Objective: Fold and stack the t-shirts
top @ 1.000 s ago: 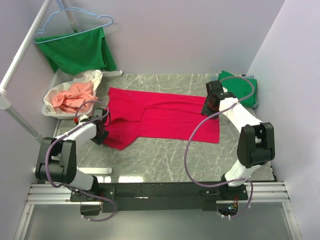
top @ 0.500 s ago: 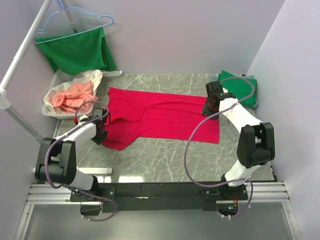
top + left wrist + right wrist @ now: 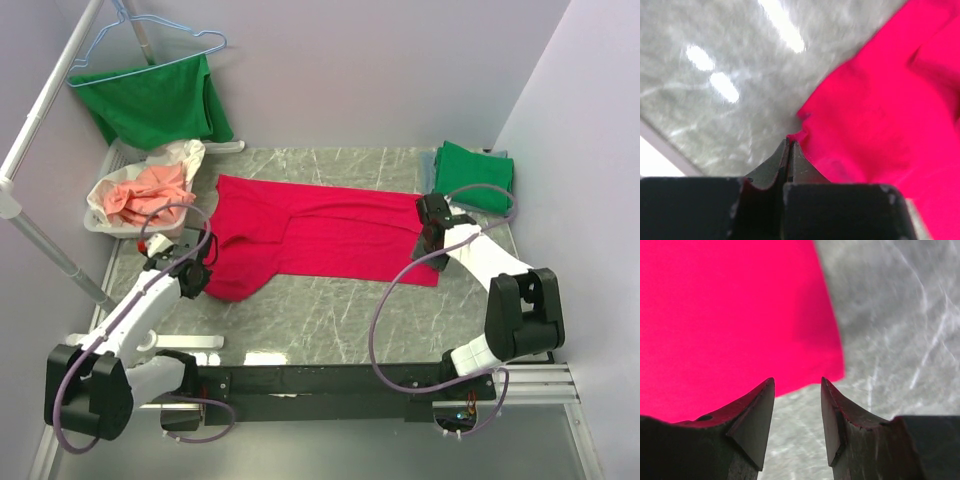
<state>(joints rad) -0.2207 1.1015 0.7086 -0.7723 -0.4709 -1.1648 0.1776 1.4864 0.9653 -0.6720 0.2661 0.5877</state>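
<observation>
Robot lab booth, plain lilac walls [image 3: 350, 70], marble-look table [image 3: 330, 310], metal mounting rail [image 3: 330, 380]

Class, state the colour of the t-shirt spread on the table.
The t-shirt is crimson red, clearest in top external view.

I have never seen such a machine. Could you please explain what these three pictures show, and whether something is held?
These are two robot arms bolted to a marble table. One picture looks down from above; the other two come from a camera on each wrist. A red t-shirt lies spread out, a folded green t-shirt sits in the far right corner, and a basket of pink cloth stands far left. The left gripper is shut, apparently pinching the red shirt's edge. The right gripper is open above its corner, holding nothing.
</observation>
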